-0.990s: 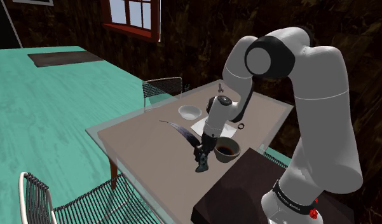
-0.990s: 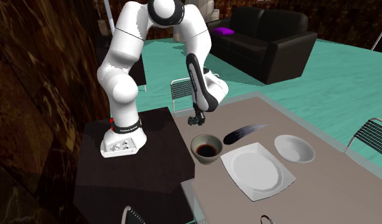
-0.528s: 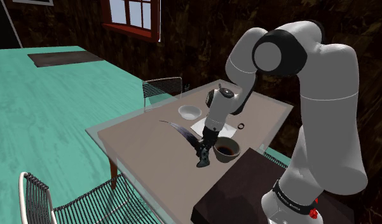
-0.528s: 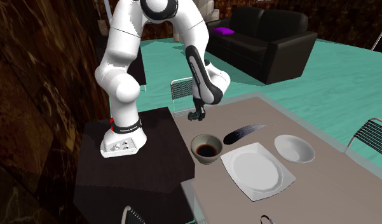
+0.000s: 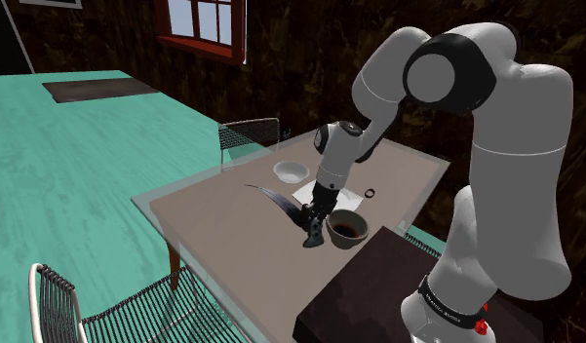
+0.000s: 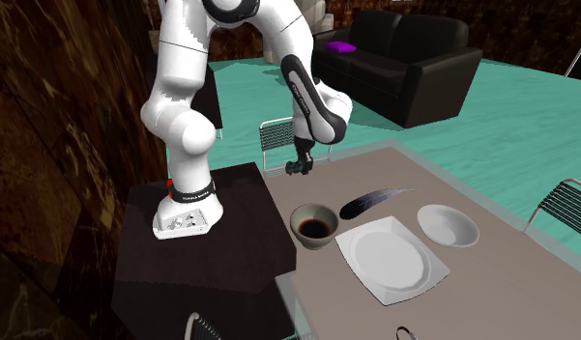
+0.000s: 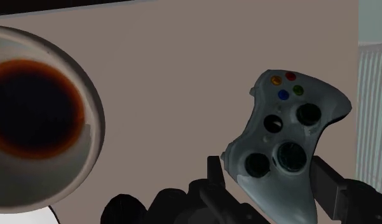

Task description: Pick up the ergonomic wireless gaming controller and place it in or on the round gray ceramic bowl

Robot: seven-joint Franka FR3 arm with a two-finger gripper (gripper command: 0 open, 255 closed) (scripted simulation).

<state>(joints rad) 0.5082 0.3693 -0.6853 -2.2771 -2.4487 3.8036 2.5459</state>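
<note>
A pale grey game controller (image 7: 285, 137) with coloured buttons is clasped between my black fingers (image 7: 328, 186). My gripper (image 5: 313, 232) hangs a little above the brown table (image 5: 222, 229), just beside the round grey bowl (image 5: 346, 230) with a dark brown inside. In the second exterior view the gripper (image 6: 298, 168) is up and slightly left of the bowl (image 6: 313, 226), near the table's edge. From the wrist, the bowl (image 7: 37, 121) lies off to one side of the controller, apart from it.
A white square plate (image 6: 392, 259), a small white bowl (image 6: 448, 225) and a dark feather-shaped object (image 6: 375, 201) lie past the grey bowl. A small ring (image 5: 370, 192) sits on the table. Wire chairs (image 5: 249, 132) stand around it; the dark stand (image 6: 201, 241) adjoins it.
The gripper has risen from the table with the controller in its grip, and the arm's elbow has swung upward. The bowl and dishes have not moved.
</note>
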